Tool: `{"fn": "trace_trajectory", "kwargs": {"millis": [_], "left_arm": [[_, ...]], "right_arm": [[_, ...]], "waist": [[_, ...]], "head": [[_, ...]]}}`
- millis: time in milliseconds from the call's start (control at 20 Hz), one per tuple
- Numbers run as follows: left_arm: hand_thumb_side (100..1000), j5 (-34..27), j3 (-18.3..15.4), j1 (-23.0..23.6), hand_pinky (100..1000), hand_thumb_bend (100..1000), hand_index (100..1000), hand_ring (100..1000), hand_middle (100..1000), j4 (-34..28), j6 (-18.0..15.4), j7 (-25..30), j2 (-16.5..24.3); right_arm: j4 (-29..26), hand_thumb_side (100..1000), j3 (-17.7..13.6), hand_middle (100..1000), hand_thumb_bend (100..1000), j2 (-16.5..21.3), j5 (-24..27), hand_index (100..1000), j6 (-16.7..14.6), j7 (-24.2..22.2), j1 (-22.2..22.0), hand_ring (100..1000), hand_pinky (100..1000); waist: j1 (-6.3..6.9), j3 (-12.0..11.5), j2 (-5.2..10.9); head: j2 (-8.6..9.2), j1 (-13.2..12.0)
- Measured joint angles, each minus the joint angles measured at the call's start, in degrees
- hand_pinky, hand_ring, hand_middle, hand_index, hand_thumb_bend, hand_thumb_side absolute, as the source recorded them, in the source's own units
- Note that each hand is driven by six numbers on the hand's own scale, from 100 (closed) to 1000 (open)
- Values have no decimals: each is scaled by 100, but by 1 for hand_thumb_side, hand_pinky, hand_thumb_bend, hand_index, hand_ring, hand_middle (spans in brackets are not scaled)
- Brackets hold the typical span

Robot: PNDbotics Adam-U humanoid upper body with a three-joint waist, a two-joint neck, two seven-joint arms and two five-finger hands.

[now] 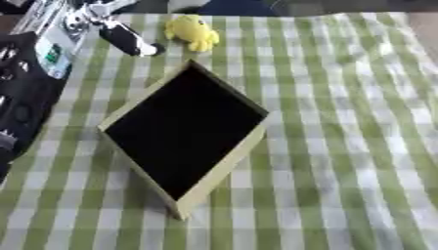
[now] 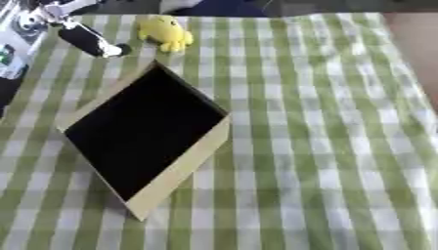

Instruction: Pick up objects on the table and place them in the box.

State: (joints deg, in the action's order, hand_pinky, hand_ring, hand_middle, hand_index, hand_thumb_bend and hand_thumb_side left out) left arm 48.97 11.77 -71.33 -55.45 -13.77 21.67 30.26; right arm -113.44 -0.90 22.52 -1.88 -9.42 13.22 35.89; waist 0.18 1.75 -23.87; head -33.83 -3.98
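Note:
A small yellow soft toy (image 1: pixel 193 32) lies at the far side of the green-and-white checked table. A shallow box (image 1: pixel 224 168) with tan walls and a black inside sits turned like a diamond in the middle, and I see nothing in it. My left hand (image 1: pixel 126 38) reaches in from the upper left, a black finger stretched out straight toward the toy. Its tip stops just left of the toy, with a small gap between them, and the hand holds nothing. My right hand shows in no view.
My left forearm (image 1: pixel 26 93), black with silver parts, covers the table's left edge beside the box. The checked cloth (image 1: pixel 342 146) stretches wide to the right of the box. A bare brown strip (image 2: pixel 419 44) marks the table's right edge.

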Motion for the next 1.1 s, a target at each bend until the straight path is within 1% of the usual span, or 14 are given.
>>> {"fn": "trace_trajectory", "kwargs": {"millis": [300, 450, 700, 850, 1100], "left_arm": [[238, 4, 0, -33, 835, 355, 910, 895, 874, 11, 29, -248, -25], [229, 54, -1, -43, 836, 354, 912, 900, 880, 25, 32, -323, -44], [212, 242, -35, -89, 840, 373, 916, 907, 885, 93, 53, -378, -47], [200, 344, -53, -91, 841, 381, 918, 908, 888, 131, 60, -361, -47], [170, 461, -113, -130, 841, 358, 917, 910, 889, 168, 85, -342, -46]], "right_arm": [[0, 1000, 0, 659, 100, 0, 11, 822, 13, -13, 31, 745, 736], [0, 1000, 3, 658, 100, 0, 37, 822, 22, -22, 46, 745, 736], [0, 1000, 20, 657, 100, 0, 52, 821, 19, -41, 103, 745, 736], [0, 1000, 21, 656, 100, 0, 54, 821, 18, -43, 144, 745, 736], [0, 1000, 22, 655, 100, 0, 63, 820, 22, -48, 195, 744, 735]], "waist": [[8, 68, -43], [34, 106, -84], [106, 281, -162], [146, 347, -205], [162, 419, -303]], "head": [[22, -35], [65, -59], [173, -142], [240, -176], [330, -211]]}}
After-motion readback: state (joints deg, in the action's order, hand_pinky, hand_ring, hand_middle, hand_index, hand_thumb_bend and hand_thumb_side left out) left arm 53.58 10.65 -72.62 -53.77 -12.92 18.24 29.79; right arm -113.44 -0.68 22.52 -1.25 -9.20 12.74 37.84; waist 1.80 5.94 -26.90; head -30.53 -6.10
